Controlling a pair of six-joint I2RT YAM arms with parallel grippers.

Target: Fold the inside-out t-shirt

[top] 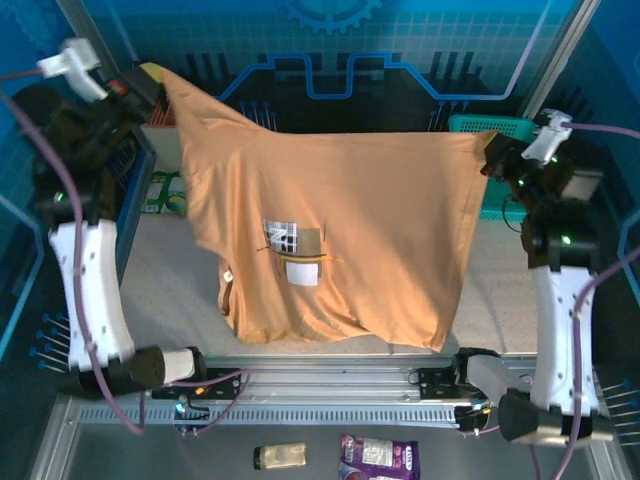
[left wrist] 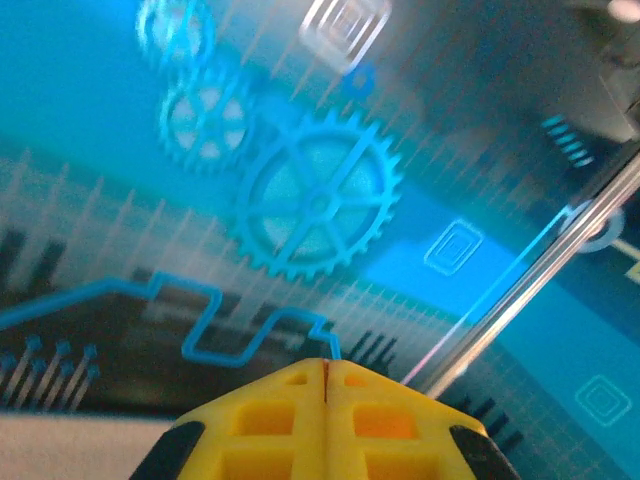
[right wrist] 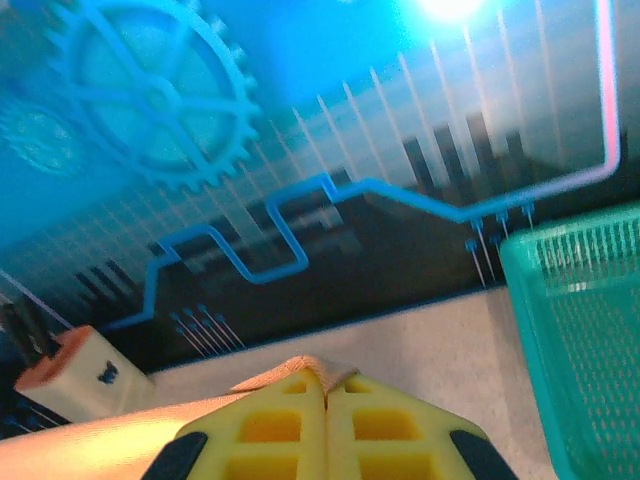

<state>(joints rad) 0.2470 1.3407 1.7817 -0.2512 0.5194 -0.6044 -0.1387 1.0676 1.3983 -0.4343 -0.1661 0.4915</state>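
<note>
The inside-out t-shirt (top: pixel 340 230) is tan and hangs spread in the air between both arms, with its lower edge reaching down toward the table. A white tag (top: pixel 301 272) shows near its middle. My left gripper (top: pixel 155 85) is raised at the back left and shut on the shirt's upper left corner. In the left wrist view its yellow fingers (left wrist: pixel 327 365) are pressed together, and the cloth is hidden there. My right gripper (top: pixel 492 155) is shut on the upper right corner. In the right wrist view a fold of the t-shirt (right wrist: pixel 320 368) is pinched between the yellow fingertips (right wrist: pixel 326 385).
A teal basket (top: pixel 490 130) stands at the back right, close to my right gripper (right wrist: pixel 585 330). A pale box (right wrist: pixel 75 375) sits at the back left. A small jar (top: pixel 280 456) and a purple packet (top: pixel 380 457) lie in front of the arm bases.
</note>
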